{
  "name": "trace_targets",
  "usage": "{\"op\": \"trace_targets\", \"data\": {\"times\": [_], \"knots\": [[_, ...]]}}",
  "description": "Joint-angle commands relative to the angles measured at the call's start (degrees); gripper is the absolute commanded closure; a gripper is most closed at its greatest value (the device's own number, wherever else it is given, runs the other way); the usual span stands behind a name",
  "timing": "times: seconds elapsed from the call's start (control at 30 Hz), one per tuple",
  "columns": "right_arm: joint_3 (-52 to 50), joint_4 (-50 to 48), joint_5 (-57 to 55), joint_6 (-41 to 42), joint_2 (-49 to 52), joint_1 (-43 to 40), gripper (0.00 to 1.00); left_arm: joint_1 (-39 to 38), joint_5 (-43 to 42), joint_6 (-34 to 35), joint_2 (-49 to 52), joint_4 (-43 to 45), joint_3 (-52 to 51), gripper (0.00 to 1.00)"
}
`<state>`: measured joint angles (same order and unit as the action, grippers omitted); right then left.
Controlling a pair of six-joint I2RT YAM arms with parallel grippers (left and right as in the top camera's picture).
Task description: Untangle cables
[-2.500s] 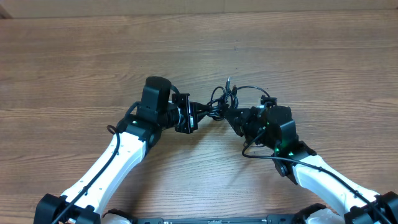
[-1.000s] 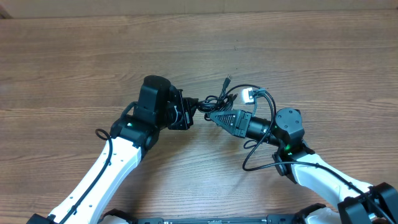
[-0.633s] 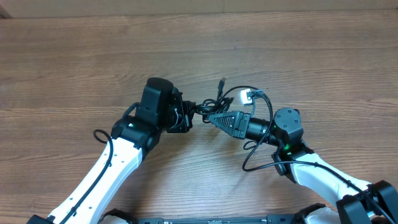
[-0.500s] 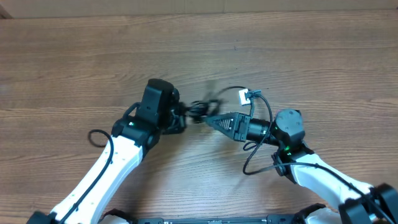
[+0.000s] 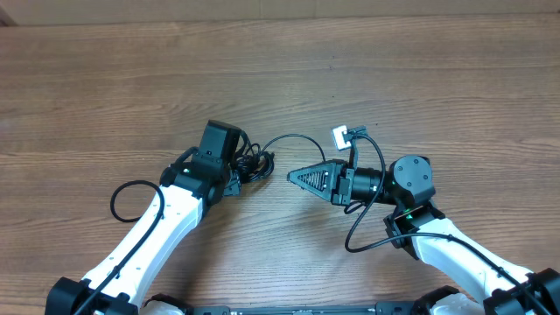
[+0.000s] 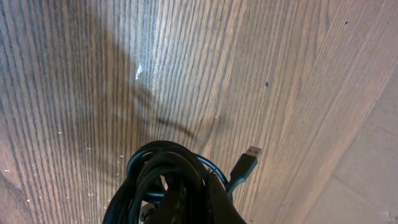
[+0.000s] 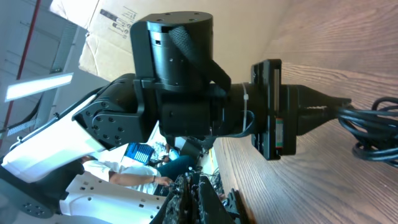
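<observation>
Overhead view: two white and black robot arms reach toward each other across the brown wooden bench (image 5: pixel 394 79). The left fingers (image 5: pixel 240 168) are shut tight on a bunch of thin black cables (image 5: pixel 255 163). The bunch sticks out just past the tips of the left fingers, on the side that faces the right fingers (image 5: pixel 292 176). The right fingers are pressed together into a point. That point aims at the bunch but does not touch it, and a bit of bare bench shows between them. One thin black cord (image 5: pixel 297 136) leaves the bunch and bends in a long curve beside the right fingers, toward the back of them. I cannot tell where its far end goes, or if the right fingers hold any of it. A small white-faced camera (image 5: pixel 339 136) sits just behind the right fingers, on a thicker black wire of that arm.

The left wrist view shows the bunch (image 6: pixel 165 180) curled in round loops right at the left fingers. A small dark plug with a silvery tip (image 6: pixel 247 159) pokes out beside the loops.

The right wrist view shows the left fingers (image 7: pixel 333 107) off to the right of the right fingers (image 7: pixel 193 190), pinching the cables (image 7: pixel 373 124).
</observation>
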<state>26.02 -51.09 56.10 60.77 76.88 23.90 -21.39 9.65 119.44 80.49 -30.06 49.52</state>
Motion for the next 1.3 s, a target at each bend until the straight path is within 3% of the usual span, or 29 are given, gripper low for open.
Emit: {"op": "trace_targets", "data": {"times": [0.0,0.13,0.17,0.23,0.5,0.7,1.0,1.27], "knots": [[0.83,2.23,-2.27,-0.81,-0.24,0.13,0.85,-0.37,-0.90,-0.94,-0.68,0.76,0.46,0.96],[0.83,10.62,-7.82,-0.04,-0.24,0.13,0.39,-0.37,-3.85,-0.94,-0.68,1.84,0.46,0.96],[0.83,12.76,-9.14,0.90,-0.24,0.13,0.30,-0.37,-4.74,-0.96,-0.68,2.23,0.46,0.96],[0.83,14.58,-10.03,0.87,-0.24,0.13,0.25,-0.37,-6.58,-1.16,-0.68,3.19,0.46,0.96],[0.83,14.93,-12.66,0.87,-0.24,0.15,0.23,-0.39,-16.31,-2.56,-0.68,7.61,0.46,0.96],[0.83,16.92,-14.73,0.90,-0.24,0.15,0.37,-0.39,-19.43,-4.17,-0.68,11.26,0.46,0.96],[0.83,21.70,-17.57,0.92,-0.24,0.15,0.38,-0.50,-21.75,-4.24,-0.68,13.62,0.46,0.96],[0.83,21.70,-17.62,0.92,-0.24,0.15,0.44,-0.52,-21.79,-8.79,-0.68,16.13,0.46,0.96]]}}
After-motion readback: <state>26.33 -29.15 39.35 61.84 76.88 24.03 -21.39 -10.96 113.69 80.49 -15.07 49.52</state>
